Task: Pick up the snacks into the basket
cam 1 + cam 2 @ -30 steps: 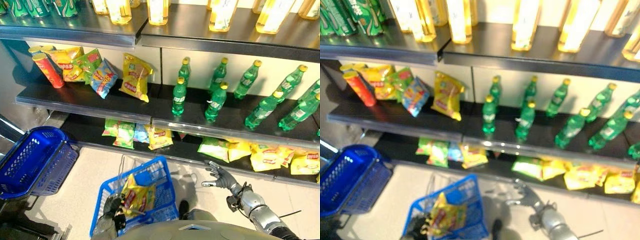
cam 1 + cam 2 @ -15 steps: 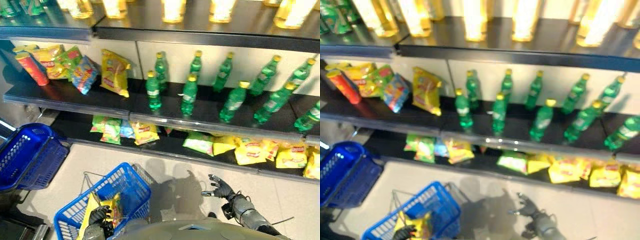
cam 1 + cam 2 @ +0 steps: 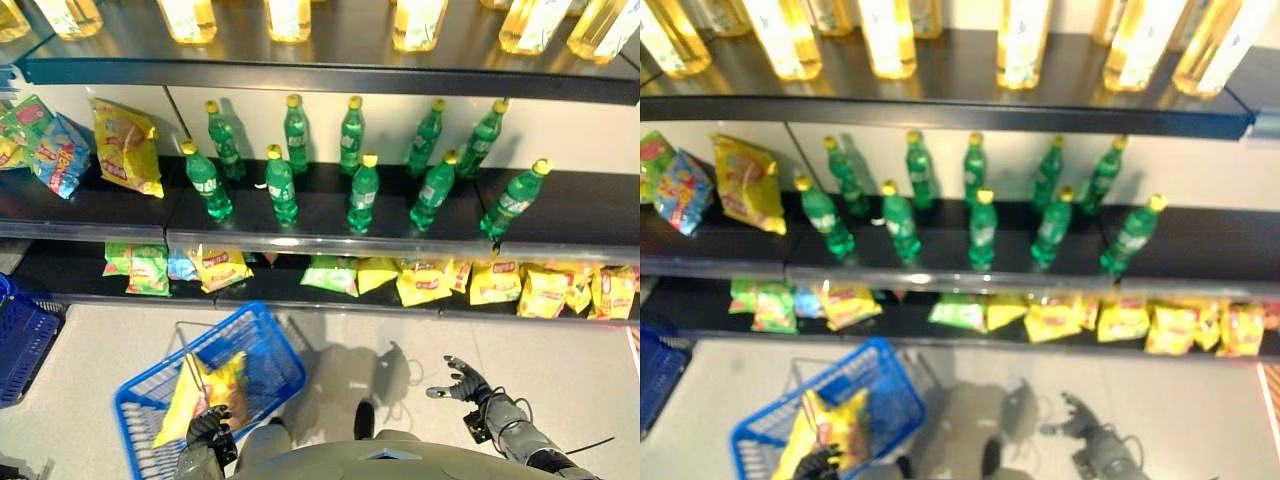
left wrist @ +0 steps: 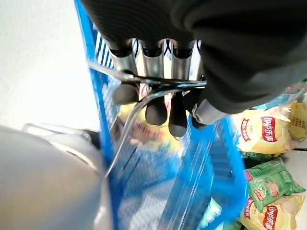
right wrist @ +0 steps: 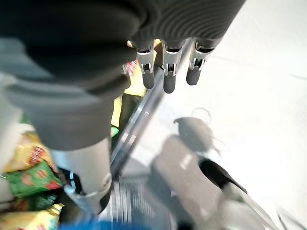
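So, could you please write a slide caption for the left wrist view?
Left hand fingers curled round the blue basket's wire handle, snack bags beyond.

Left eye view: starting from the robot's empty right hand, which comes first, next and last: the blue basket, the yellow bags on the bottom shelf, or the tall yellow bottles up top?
From the right hand:
1. Yellow snack bags, bottom shelf, just above the hand.
2. Blue plastic basket, hanging from the robot's left hand.
3. Tall yellow bottles, top shelf, farthest up.

Left hand (image 4: 158, 103) low at the robot's left side, fingers (image 4: 156, 109) curled round the wire handle (image 4: 144, 81) of the basket (image 3: 262, 345); right hand (image 3: 462, 381) held out low on the right, fingers spread, holding nothing.
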{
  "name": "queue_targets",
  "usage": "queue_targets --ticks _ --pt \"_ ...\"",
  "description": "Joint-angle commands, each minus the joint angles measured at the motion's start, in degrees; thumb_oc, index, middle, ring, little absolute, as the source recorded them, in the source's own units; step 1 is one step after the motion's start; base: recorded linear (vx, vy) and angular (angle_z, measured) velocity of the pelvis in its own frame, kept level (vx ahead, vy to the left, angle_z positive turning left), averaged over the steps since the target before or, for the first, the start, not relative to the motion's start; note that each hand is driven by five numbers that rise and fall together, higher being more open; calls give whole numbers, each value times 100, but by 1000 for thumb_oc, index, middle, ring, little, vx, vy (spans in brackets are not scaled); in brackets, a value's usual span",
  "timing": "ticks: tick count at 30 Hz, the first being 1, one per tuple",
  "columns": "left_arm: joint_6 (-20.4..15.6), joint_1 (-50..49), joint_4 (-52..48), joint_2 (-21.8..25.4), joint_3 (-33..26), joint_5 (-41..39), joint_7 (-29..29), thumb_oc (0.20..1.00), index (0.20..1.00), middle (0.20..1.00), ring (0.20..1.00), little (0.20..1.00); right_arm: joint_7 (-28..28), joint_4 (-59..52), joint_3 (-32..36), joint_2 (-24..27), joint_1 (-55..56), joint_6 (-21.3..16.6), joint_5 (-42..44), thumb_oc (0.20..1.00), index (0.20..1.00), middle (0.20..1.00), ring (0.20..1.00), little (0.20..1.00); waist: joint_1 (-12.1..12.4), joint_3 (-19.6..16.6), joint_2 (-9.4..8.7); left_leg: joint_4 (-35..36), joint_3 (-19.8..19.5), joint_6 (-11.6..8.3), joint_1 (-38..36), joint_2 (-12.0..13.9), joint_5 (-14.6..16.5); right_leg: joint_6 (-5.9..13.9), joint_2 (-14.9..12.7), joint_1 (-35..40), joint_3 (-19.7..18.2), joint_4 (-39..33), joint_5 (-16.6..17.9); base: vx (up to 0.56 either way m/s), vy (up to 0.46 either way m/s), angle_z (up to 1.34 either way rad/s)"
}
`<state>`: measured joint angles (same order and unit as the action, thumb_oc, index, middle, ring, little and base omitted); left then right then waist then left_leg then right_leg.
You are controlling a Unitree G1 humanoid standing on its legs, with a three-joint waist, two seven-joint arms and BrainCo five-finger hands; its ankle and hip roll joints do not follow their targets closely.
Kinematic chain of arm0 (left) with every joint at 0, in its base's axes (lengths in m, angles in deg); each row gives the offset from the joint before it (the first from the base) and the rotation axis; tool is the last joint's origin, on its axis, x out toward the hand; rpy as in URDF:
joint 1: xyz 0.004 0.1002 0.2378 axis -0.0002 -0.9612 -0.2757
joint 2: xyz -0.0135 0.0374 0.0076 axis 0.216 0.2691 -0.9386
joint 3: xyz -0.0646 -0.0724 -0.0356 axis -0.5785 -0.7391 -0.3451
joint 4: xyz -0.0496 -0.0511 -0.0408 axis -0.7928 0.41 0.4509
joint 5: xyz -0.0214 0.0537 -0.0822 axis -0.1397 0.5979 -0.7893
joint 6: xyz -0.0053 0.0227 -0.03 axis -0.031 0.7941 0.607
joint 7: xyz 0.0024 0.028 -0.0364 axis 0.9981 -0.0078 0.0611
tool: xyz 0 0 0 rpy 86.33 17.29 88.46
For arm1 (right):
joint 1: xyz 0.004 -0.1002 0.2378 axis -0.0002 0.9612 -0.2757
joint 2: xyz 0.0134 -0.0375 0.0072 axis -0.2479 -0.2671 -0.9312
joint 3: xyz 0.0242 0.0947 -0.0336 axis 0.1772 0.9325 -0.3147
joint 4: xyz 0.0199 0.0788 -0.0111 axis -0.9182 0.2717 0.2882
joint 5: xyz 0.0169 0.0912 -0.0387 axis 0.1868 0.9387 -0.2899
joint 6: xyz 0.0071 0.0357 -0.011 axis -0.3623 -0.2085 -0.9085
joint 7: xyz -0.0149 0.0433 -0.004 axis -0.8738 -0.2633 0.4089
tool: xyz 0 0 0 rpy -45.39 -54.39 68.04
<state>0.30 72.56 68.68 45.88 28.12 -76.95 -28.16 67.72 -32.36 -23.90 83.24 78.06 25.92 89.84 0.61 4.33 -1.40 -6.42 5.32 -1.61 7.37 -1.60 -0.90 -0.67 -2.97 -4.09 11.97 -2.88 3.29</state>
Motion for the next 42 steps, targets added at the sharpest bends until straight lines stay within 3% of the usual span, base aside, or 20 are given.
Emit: queue_targets --ticks 1,5,7,9,11,13,14,15,17,18,20,21,22,25,26,30,32,36,38,42 --pt "-232 -82 -200 132 -102 -34 29 200 200 200 200 200 -147 59 83 -90 -533 -149 57 1000 1000 1000 1000 1000 155 71 -128 -149 -87 370 -132 -479 485 720 253 -73 -552 560 -58 52 -71 50" --pt "-171 -45 110 311 -314 103 136 200 200 200 200 200 -198 234 118 -356 -523 -142 62 1000 1000 1000 1000 1000 79 -38 -318 319 -106 417 -516 -313 364 1026 378 -130 -474 1075 184 92 -96 6" --pt "-188 -8 39 384 -353 68 167 200 200 200 200 200 -190 145 109 -387 -588 -138 78 1000 1000 1000 1000 1000 51 29 -304 476 -165 422 -581 -186 263 1418 413 -422 -530 1683 467 -27 -71 -2" --pt "-190 34 37 424 -323 122 172 200 200 200 200 200 -186 94 109 -384 -597 -136 75 1000 1000 1000 1000 1000 15 85 -259 498 -218 417 -575 -95 203 1539 461 -541 -654 1926 494 -23 -90 3" --pt "-211 103 27 456 -279 113 200 200 200 200 200 200 -233 37 145 -391 -597 -91 18 1000 1000 1000 1000 1000 51 83 -150 520 -310 356 -547 39 115 1189 41 -402 -486 1693 158 6 -184 13" --pt "-258 239 80 443 -296 23 260 200 200 200 200 200 -291 -108 324 -378 -477 -90 176 1000 1000 1000 1000 1000 77 25 -24 452 -510 253 -479 206 169 964 -573 -225 -653 1327 63 52 -250 37" --pt "-263 259 75 439 -298 18 268 200 200 200 200 200 -298 -170 366 -379 -426 -82 205 1000 1000 1000 1000 1000 73 14 -23 385 -586 208 -480 247 237 929 -801 -98 -764 1137 125 97 -334 50" --pt "-299 294 40 441 -273 -29 293 200 200 200 200 200 -322 -164 401 -385 -380 -70 213 1000 1000 1000 1000 1000 84 12 -18 293 -746 149 -479 316 323 944 -1238 -127 -988 901 417 83 -343 35" --pt "-310 286 7 450 -288 -50 346 200 200 200 200 200 -346 -191 361 -408 -386 -20 110 1000 1000 1000 1000 1000 75 67 -78 123 -798 22 -518 503 468 1072 -1594 -139 -952 763 742 35 -338 9" --pt "-310 286 6 451 -288 -50 346 200 200 200 200 200 -346 -191 361 -408 -386 -20 109 1000 1000 1000 1000 1000 72 74 -74 117 -802 21 -524 507 475 1071 -1590 -126 -946 759 742 -3 -461 0" --pt "-312 278 124 568 -397 -38 412 200 200 200 200 200 -293 -192 163 -437 -532 -3 -80 1000 1000 1000 1000 1000 160 52 -225 269 -728 -246 -559 946 308 1255 -1400 -68 -661 771 285 -10 -478 12" --pt "-313 279 125 568 -398 -38 411 200 200 200 200 200 -294 -190 162 -439 -534 -3 -80 1000 1000 1000 1000 1000 158 54 -223 280 -729 -249 -567 951 303 1253 -1396 -66 -658 774 281 -33 -520 -7" --pt "-320 265 239 559 -472 -144 426 200 200 200 200 200 -266 -162 14 -415 -570 -18 -119 1000 1000 1000 1000 1000 172 36 -192 519 -786 -421 -553 1366 -29 1161 -1066 -137 -579 856 -98 -58 -523 -12" --pt "-346 257 293 445 -587 -483 411 200 200 200 200 200 -213 -286 -181 -277 -621 -20 -182 1000 1000 1000 1000 1000 115 54 -89 917 -818 -555 -440 1840 -680 996 -580 -199 -377 889 -367 -87 -551 -3" --pt "-323 229 326 339 -539 -523 431 200 200 200 200 200 -215 -289 -183 -190 -622 -21 -166 1000 1000 1000 1000 1000 77 100 -73 863 -668 -509 -356 1845 -856 968 -515 -222 -345 880 -344 -99 -350 10" --pt "-236 153 295 130 -353 -377 304 200 200 200 200 200 -214 -452 -142 30 -642 -30 -106 1000 1000 1000 1000 1000 -30 125 -86 524 4 -272 -315 1403 -370 839 -466 -224 -214 672 -283 -69 -238 -11" --pt "-243 115 218 105 -295 -322 268 200 200 200 200 200 -190 -688 -131 114 -604 -56 -88 1000 1000 1000 1000 1000 -47 137 -53 529 100 -287 -249 1287 -436 800 -419 -194 -167 591 -261 -19 -111 32" --pt "-270 149 110 197 -248 -199 264 200 200 200 200 200 -101 -1479 -205 222 -571 -173 -30 1000 1000 1000 1000 1000 -29 176 -83 376 -173 -271 -165 1030 -371 735 -332 -171 -166 552 -231 2 -71 18" --pt "-259 153 108 227 -248 -126 260 200 200 200 200 200 -27 -1817 -246 259 -541 -217 -25 1000 1000 1000 1000 1000 -31 179 -97 399 -174 -267 -205 1033 -330 732 -316 -155 -172 555 -246 19 3 5" --pt "-353 155 19 404 -356 -64 333 200 200 200 200 200 160 -2975 -321 481 -510 -468 186 1000 1000 1000 1000 1000 11 283 -158 228 -757 -387 -230 1112 -387 727 -310 -166 -367 720 -283 11 76 -9"
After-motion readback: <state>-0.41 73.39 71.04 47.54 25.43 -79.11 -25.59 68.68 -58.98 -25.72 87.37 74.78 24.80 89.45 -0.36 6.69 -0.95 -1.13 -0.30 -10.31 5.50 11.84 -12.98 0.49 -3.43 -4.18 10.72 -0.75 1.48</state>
